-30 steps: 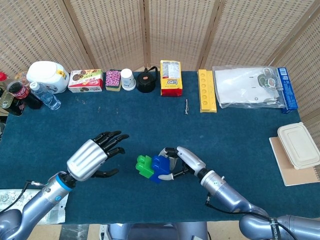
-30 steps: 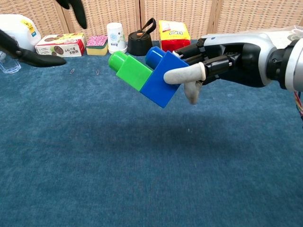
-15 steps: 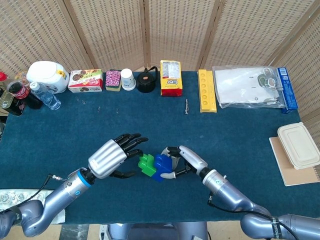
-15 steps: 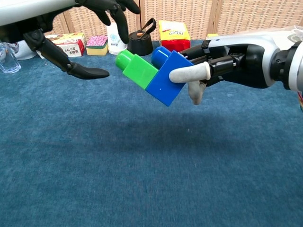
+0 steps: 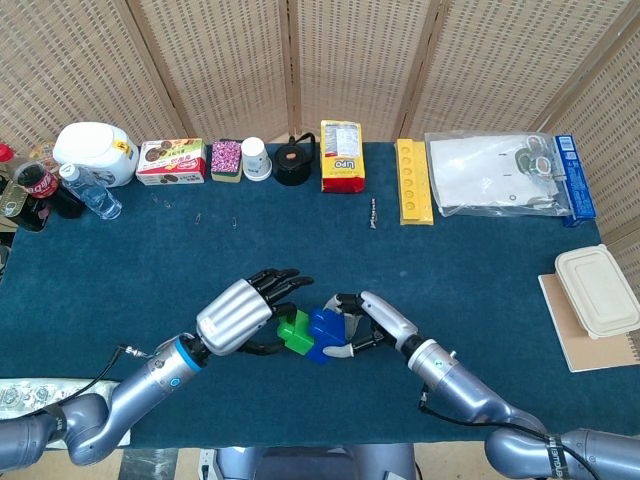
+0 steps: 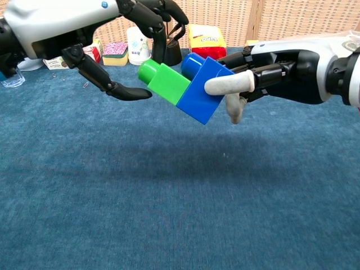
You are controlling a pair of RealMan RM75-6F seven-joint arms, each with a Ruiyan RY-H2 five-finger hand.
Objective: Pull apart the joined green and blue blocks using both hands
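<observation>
Above the near middle of the dark blue cloth-covered table [image 5: 480,270], the right hand [image 6: 247,73] grasps the blue plastic block [image 6: 201,90] with its pale thumb pressed on the block's near face and its dark fingers behind it, holding it off the cloth. The green plastic block [image 6: 163,81] is joined to the blue block's left side, and the pair tilts down to the right. The left hand [image 6: 121,34] is released, its black fingers spread around the green block's left end: some arch over it from above and the thumb reaches in just below; whether any fingertip touches the green block I cannot tell. In the head view the two hands face each other with the joined blocks between them. Along the far edge of the table stand a white paper cup [image 5: 256,158], a black kettle-shaped pot [image 5: 293,163], a yellow carton [image 5: 342,156] and a yellow plastic tray [image 5: 413,182].
</observation>
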